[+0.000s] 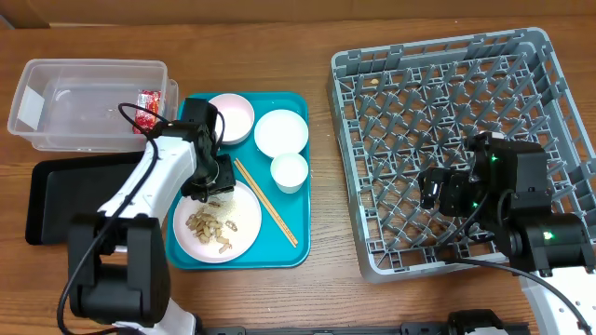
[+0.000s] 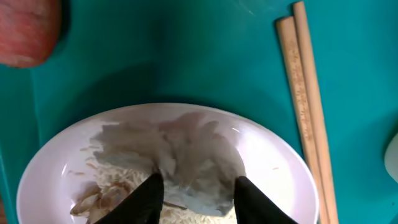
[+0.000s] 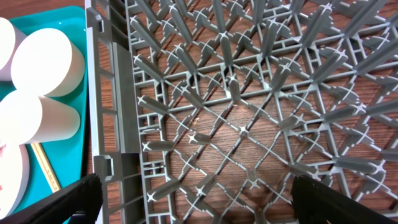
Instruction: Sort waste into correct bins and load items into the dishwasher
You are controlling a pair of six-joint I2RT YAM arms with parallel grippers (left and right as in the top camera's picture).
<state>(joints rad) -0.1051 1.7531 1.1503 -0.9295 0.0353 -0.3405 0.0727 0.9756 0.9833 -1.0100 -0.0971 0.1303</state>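
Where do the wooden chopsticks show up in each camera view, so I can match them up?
Overhead: chopsticks lie diagonally on the teal tray, right of the plate.
Left wrist: chopsticks run down the right side, beside the plate.
Right wrist: a short piece at the lower left.
Shared landmark: the teal tray.

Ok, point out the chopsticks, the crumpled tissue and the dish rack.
chopsticks point(image 2: 303, 112), left wrist view, one stick's middle
crumpled tissue point(image 2: 189, 149), left wrist view, its centre
dish rack point(image 3: 117, 93), right wrist view, left wall
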